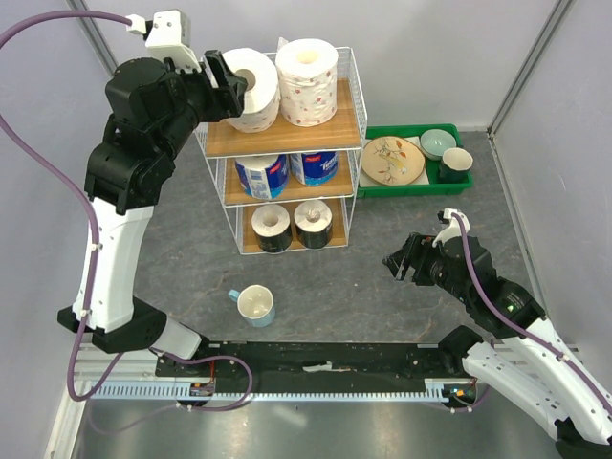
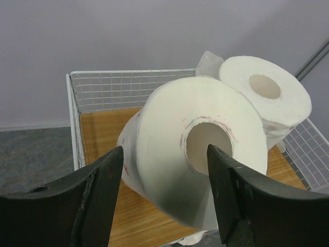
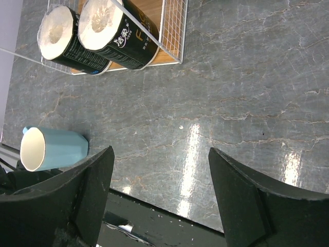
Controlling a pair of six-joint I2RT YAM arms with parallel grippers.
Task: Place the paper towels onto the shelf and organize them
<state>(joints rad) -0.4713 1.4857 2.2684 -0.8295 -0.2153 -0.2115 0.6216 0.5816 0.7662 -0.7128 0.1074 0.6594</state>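
Observation:
The shelf [image 1: 287,138] is a white wire rack with three wooden boards. On its top board a large red-speckled paper towel roll [image 1: 253,88] leans tilted, and a second large roll [image 1: 308,81] stands upright to its right. Two blue-wrapped rolls [image 1: 263,175] sit on the middle board and two dark-wrapped rolls [image 1: 272,228] on the bottom one. My left gripper [image 1: 222,81] is open at the tilted roll's left side. In the left wrist view the tilted roll [image 2: 169,134] lies between the spread jaws of that gripper [image 2: 164,170], above the board [image 2: 100,134]. My right gripper [image 1: 402,260] is open and empty over the table.
A pale cup with a blue handle [image 1: 256,305] lies on the table in front of the shelf; it also shows in the right wrist view [image 3: 51,149]. A green tray [image 1: 416,188] with a plate and bowls stands right of the shelf. Grey walls close in behind.

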